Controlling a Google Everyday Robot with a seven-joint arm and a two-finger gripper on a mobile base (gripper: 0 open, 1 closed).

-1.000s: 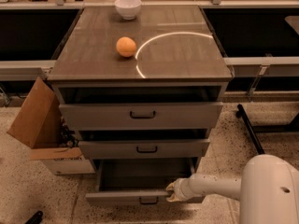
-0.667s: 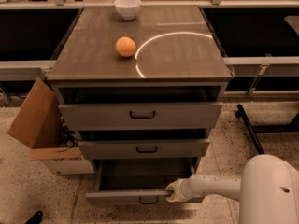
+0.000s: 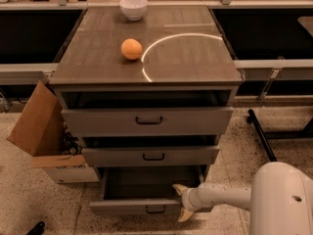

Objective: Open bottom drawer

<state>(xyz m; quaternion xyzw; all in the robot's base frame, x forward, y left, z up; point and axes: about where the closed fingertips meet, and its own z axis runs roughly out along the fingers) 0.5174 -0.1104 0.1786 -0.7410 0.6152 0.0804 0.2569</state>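
Note:
The bottom drawer (image 3: 129,206) is the lowest of three grey drawers in the cabinet. It stands pulled out, its dark inside showing, with a small dark bail handle (image 3: 155,210) on its front. My gripper (image 3: 181,202) comes in from the right on a white arm. It sits at the right end of the drawer's front edge, one finger above the front panel and one below. The fingers are spread apart.
A middle drawer (image 3: 151,155) and a top drawer (image 3: 146,120) are each pulled out a little. An orange (image 3: 131,49) and a white bowl (image 3: 133,8) sit on the cabinet top. An open cardboard box (image 3: 41,131) stands at the left. A black stand leg (image 3: 261,136) lies at the right.

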